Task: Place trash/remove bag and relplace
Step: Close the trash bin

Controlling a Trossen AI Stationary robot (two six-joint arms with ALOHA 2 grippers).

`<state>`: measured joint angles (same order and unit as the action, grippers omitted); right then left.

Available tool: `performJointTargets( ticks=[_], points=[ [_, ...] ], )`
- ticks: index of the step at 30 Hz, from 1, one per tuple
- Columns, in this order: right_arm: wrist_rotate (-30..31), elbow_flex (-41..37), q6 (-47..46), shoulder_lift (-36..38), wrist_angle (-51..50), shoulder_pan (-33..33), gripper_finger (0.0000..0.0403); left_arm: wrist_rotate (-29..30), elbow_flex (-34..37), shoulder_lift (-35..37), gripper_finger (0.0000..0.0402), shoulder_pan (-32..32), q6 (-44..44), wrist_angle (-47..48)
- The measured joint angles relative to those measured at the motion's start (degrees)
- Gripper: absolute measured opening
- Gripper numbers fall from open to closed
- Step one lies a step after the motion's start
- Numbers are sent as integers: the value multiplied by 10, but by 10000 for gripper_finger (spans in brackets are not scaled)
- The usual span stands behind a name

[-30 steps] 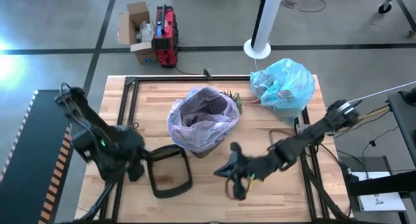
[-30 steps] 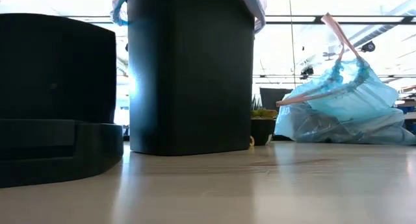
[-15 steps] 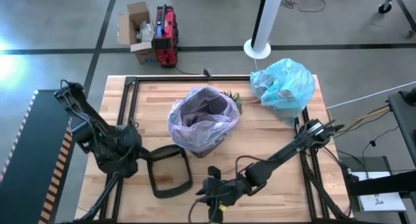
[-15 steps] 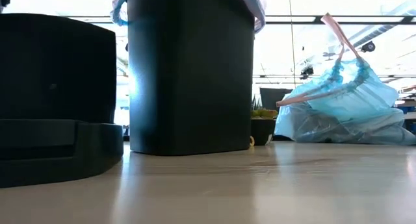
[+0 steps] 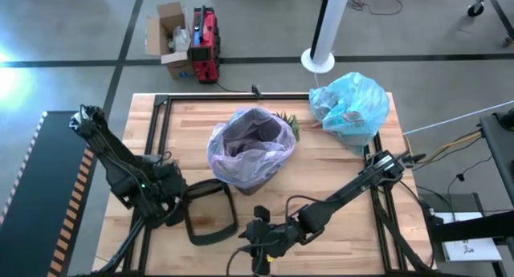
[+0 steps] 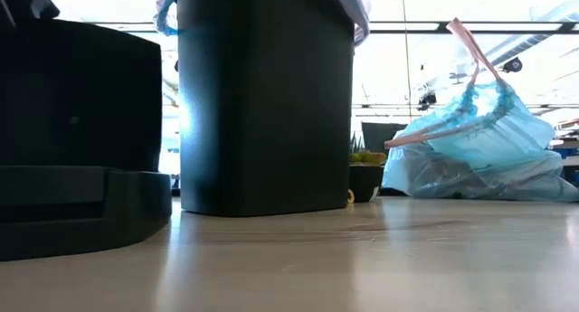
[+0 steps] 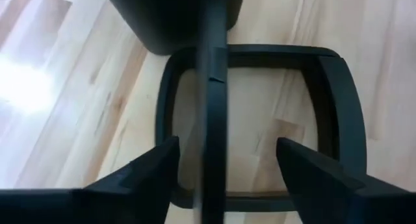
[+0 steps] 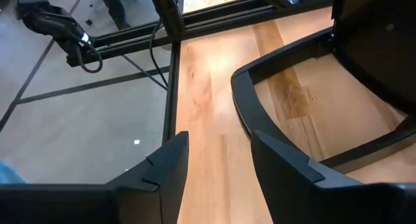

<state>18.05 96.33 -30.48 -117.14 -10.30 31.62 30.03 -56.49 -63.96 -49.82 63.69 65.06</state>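
Light blue-teal crinkly plastic bag [image 5: 351, 103], knotted and bulging, sat at the table's far right corner, apparently set out of the way once full; what trash it held could not be made out through the film. One black rectangular bin [image 5: 249, 166] stood mid-table, lined with one pinkish-lilac translucent bag [image 5: 250, 142] folded over its rim, so the replacement liner seemed to be in. One small green potted plant [image 5: 287, 122] stood just behind the bin. One black rectangular frame-like ring [image 5: 208, 211], probably the bin's rim piece, lay flat on the pale wooden table [image 5: 337, 160] in front of the bin.

Left gripper [image 7: 224, 159] hovered over that ring, fingers spread with the ring well below them, not gripping it, likely lining up a grasp. Right gripper [image 8: 218, 156] hung low near the table's front edge beside the ring, fingers parted and holding nothing. Two arms, two bags, one bin, one ring.
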Motion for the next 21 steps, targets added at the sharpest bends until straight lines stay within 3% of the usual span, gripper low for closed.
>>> performJointTargets(
  ticks=[3, 9, 15, 21],
  points=[
    [0, 0, 0, 1, 0, 0, 151, -1, 3, -11, 200, 0, -1, -13],
    [0, 12, 8, 1, -18, 0, 146, 6, 6, -18, 22, -4, -32, -26],
    [18, 49, 19, 2, -116, 0, 164, -6, -5, -14, 8, -19, -34, -25],
    [32, 114, 34, 7, -204, 1, 175, -4, -92, -10, 5, -56, -64, -30]
  ],
)
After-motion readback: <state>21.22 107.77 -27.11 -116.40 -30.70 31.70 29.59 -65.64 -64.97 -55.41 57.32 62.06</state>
